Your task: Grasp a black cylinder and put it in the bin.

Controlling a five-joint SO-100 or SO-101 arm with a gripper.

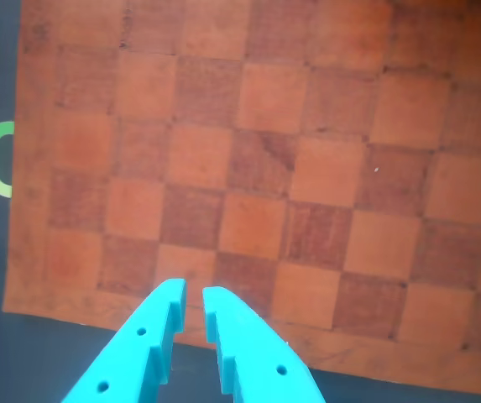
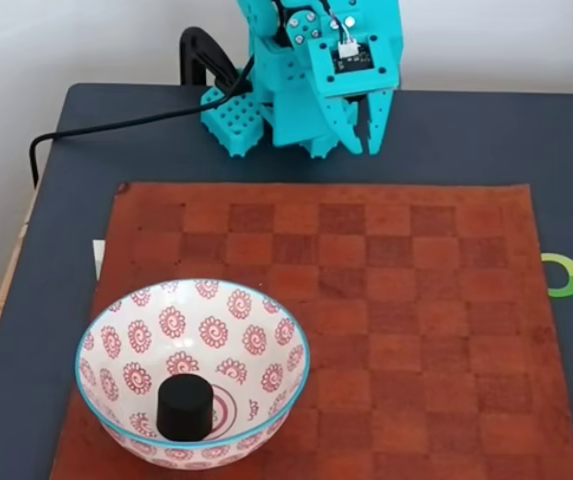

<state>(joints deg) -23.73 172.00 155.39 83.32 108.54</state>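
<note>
- Our gripper [image 2: 364, 143] hangs at the far edge of the chessboard mat [image 2: 366, 300] in the fixed view, tucked close under the folded turquoise arm [image 2: 306, 70], with its fingertips pointing down just above the dark table [image 2: 466, 140].
- In the other view the two turquoise fingers [image 1: 240, 344] come in from the bottom edge with only a narrow slit between their tips; we read the gripper as nearly closed and holding nothing.
- The black cylinder [image 2: 185, 408] is well away from our gripper, across the mat at the near left of the fixed view. It stands upright inside the bin [image 2: 116, 318], resting on the red-ringed centre of the bowl.
- The bin sits on the near left corner of the mat, diagonally opposite the gripper, so the whole chequered surface lies between them.
- Judging from this layout, we take the placing as done: the cylinder is in the bin and our arm is folded at its base, clear of the bowl so nothing can knock it.
- A green ring mark [image 2: 564, 275] lies on the table off the mat's right edge in the fixed view, well apart from our gripper; its purpose we cannot tell.
</note>
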